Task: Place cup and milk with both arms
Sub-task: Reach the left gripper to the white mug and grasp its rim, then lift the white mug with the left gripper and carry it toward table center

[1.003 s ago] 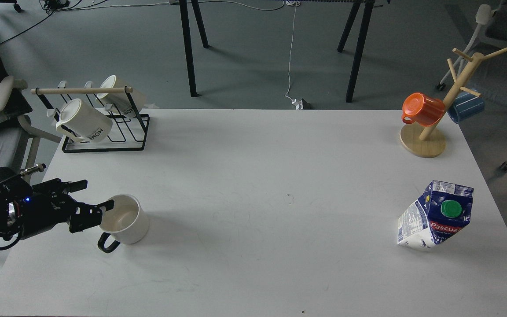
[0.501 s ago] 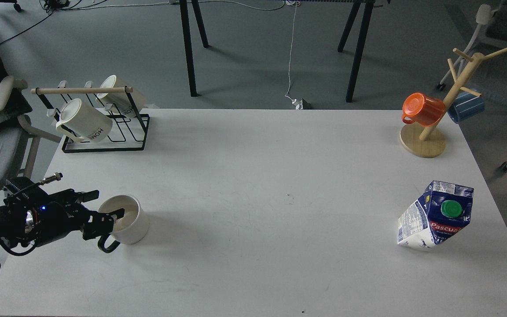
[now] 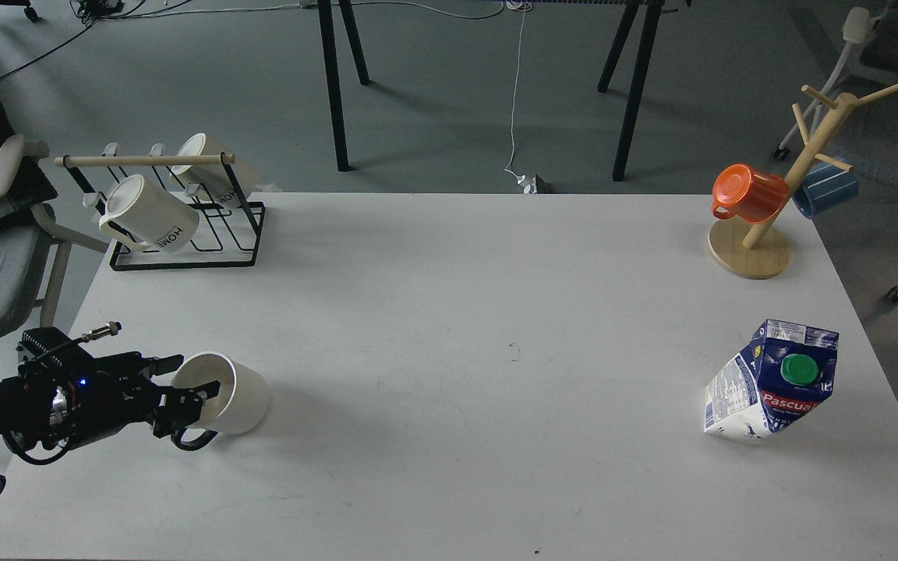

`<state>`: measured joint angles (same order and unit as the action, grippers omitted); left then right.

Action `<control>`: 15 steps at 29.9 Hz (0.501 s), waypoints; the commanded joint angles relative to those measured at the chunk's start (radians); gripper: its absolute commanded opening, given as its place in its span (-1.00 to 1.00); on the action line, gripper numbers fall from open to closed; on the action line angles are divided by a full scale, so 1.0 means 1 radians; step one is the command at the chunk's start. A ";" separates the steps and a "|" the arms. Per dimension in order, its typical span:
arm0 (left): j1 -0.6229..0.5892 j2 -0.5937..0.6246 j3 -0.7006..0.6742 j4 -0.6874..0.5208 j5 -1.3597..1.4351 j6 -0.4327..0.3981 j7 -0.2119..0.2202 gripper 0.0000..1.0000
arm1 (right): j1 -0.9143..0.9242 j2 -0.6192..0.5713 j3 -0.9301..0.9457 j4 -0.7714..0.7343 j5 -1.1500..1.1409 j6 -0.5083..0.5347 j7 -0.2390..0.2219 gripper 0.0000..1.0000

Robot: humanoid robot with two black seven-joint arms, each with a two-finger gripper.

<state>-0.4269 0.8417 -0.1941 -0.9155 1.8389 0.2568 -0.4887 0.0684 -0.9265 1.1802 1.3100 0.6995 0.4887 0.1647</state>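
At left gripper (image 3: 188, 379), cup (image 3: 235, 405) newly tilted

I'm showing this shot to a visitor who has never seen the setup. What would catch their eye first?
Probably the left gripper at the table's near left, gripping the tilted rim of the cream cup. Next, the dented blue and white milk carton standing alone at the near right. Behind it, a bright orange cup hangs on a wooden mug tree.
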 commanded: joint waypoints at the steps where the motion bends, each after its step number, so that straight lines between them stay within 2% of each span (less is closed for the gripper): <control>1: -0.009 -0.007 0.001 -0.002 0.002 0.022 0.000 -0.93 | -0.002 0.000 -0.001 0.000 0.000 0.000 0.001 0.97; 6: -0.021 0.006 -0.004 -0.032 0.002 0.022 0.000 -0.95 | -0.004 0.000 -0.001 0.000 0.000 0.000 0.001 0.97; 10: -0.036 0.071 -0.008 -0.120 0.000 0.013 0.000 -0.95 | -0.005 0.000 -0.001 0.000 0.000 0.000 0.001 0.97; 12: -0.058 0.114 -0.013 -0.183 -0.004 -0.013 0.000 -0.95 | -0.005 0.000 0.001 0.000 0.000 0.000 0.002 0.97; 15: -0.130 0.151 -0.015 -0.259 -0.006 -0.099 0.000 -0.95 | -0.005 0.000 0.001 0.000 0.002 0.000 0.002 0.97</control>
<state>-0.4965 0.9560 -0.2056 -1.1009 1.8353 0.2296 -0.4889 0.0629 -0.9265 1.1796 1.3100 0.6995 0.4887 0.1670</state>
